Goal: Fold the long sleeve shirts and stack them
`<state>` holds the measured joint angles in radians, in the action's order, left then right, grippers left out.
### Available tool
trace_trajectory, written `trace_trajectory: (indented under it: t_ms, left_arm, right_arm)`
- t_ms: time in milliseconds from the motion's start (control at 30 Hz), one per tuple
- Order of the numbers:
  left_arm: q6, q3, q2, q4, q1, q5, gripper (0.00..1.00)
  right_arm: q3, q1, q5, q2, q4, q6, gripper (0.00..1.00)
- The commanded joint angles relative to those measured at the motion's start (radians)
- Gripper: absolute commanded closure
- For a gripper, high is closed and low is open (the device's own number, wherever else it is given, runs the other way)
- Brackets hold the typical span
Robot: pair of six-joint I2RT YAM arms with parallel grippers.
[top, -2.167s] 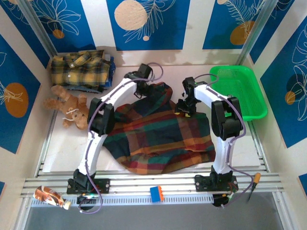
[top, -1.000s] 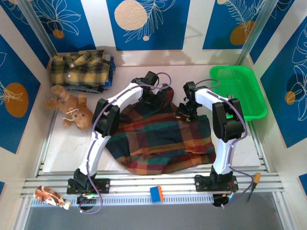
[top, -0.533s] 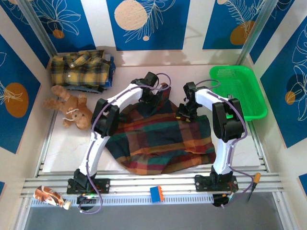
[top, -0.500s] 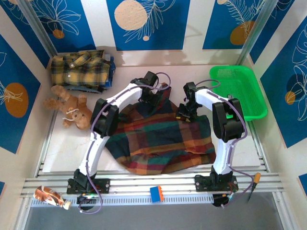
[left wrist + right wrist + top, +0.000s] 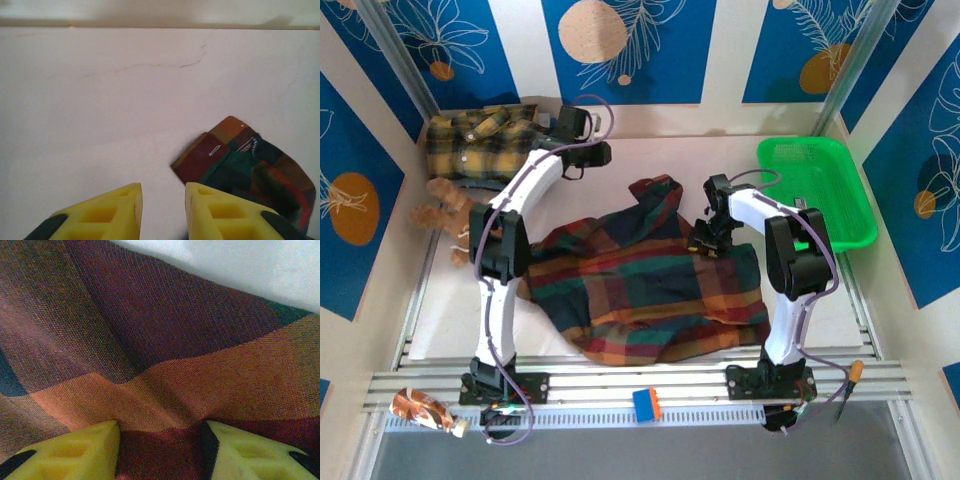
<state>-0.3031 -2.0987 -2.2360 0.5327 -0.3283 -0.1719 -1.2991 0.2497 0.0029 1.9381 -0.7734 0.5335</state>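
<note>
Seen from above, a crumpled dark green, navy, red and orange plaid flannel shirt (image 5: 650, 290) lies spread over the middle of the pale table (image 5: 650, 160), one sleeve (image 5: 655, 192) trailing toward the back wall. A folded yellow and black plaid flannel shirt (image 5: 485, 145) sits in the far left corner, well apart from it. The left gripper (image 5: 590, 155) hovers over bare table just beside the yellow shirt. In its wrist view, the left gripper (image 5: 162, 212) has its yellow fingers slightly apart with nothing between them, and the dark shirt's sleeve cuff (image 5: 215, 155) lies flat ahead and to the right. The right gripper (image 5: 705, 240) rests on the dark shirt's far right edge. Its wrist view shows the right gripper (image 5: 160, 450) with cloth puckering in between the fingers, but they are still part open, not clamped on the fabric. The shirt looks not yet flattened, so the step in hand is probably straightening it for folding. To do that well, the right gripper should first close on the cloth as an anchor. The left should take the cuff by its edge, catch only one layer, and draw the sleeve across without dragging the body into fresh wrinkles. The finished fold belongs on the yellow shirt.
</note>
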Motion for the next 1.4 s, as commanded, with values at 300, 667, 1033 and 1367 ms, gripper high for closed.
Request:
trace_trajectory:
  t_ms: [300, 667, 1033, 1367]
  left_arm:
    - [0.168, -0.156, -0.192, 0.229, -0.216, -0.106, 0.25]
    - [0.267, -0.152, -0.253, 0.340, -0.299, 0.091, 0.22]
    - [0.271, -0.109, -0.256, 0.286, -0.315, 0.121, 0.79]
    - [0.165, -0.002, -0.063, 0.130, -0.232, 0.151, 0.91]
  right_arm:
    - [0.029, 0.000, -0.016, -0.011, -0.029, -0.009, 0.51]
    - [0.033, 0.001, -0.033, -0.007, -0.020, -0.019, 0.51]
    - [0.027, 0.002, -0.031, -0.004, -0.032, -0.024, 0.51]
    - [0.036, 0.000, -0.007, -0.004, -0.042, -0.013, 0.52]
